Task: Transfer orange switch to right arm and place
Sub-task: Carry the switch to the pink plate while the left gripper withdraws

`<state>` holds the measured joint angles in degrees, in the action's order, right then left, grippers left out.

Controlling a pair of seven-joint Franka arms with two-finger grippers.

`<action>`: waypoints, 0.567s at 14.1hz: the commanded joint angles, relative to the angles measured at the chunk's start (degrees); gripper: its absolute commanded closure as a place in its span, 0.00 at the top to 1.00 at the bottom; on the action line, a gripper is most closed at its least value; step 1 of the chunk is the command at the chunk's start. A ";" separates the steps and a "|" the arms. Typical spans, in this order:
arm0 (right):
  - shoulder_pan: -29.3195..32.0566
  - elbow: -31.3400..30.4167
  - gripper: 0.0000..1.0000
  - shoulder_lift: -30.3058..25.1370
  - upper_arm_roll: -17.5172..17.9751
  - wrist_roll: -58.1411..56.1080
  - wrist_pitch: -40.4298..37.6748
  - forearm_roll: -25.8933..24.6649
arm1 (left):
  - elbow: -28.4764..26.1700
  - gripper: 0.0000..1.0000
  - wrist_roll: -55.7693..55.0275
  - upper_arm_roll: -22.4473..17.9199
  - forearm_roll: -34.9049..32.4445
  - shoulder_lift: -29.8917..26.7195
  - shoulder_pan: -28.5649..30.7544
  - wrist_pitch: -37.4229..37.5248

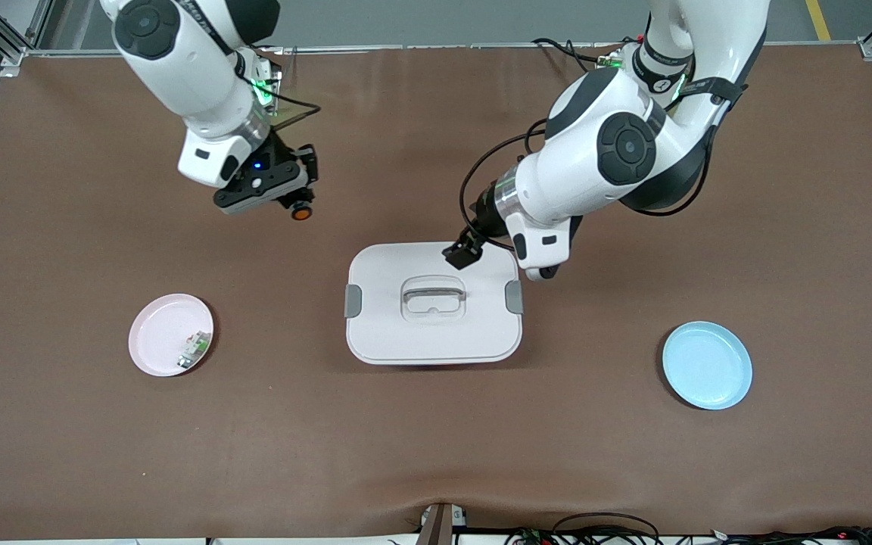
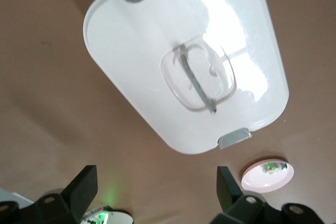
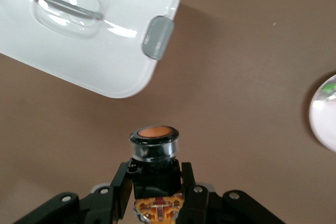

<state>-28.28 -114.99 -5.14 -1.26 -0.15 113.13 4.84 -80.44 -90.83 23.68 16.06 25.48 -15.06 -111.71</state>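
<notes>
- The orange switch (image 3: 155, 148) has a black body, a round orange button end and a clear ring under it; orange and gold marks show low between the black fingers (image 3: 119, 190) of the right gripper (image 1: 294, 198).
- The box (image 1: 375, 333) is white with a clear handle and grey clips.
- The table (image 1: 65, 454) is plain brown.
- One plate (image 1: 152, 341) is pale pink; the small part (image 1: 194, 348) on it is green and white.
- The other plate (image 1: 707, 365) is light blue.
- The left gripper (image 2: 157, 195) has black fingers (image 2: 81, 187), set wide apart.
- Both arms are white with black joint bands.
</notes>
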 commanded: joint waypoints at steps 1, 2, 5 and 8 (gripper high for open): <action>6.37 -0.41 0.05 -1.19 0.91 -14.38 -1.24 -2.38 | -0.42 1.00 3.54 -0.03 -2.35 -1.13 1.87 0.79; 8.91 -0.41 0.05 -1.10 1.00 -21.14 -1.16 -2.47 | -0.42 1.00 4.51 -0.12 -3.40 -1.13 1.96 0.79; 16.04 -0.67 0.05 -0.49 1.00 -36.37 -0.72 -4.57 | -0.33 1.00 6.88 0.05 -10.60 -1.31 2.58 1.49; 21.84 -0.58 0.05 1.97 1.00 -49.20 0.86 -5.72 | -0.42 1.00 12.58 0.05 -11.49 -3.33 5.20 1.76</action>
<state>-9.89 -115.51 -4.62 -1.47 -42.42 112.76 0.60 -80.24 -82.03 23.64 5.67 24.78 -11.92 -111.36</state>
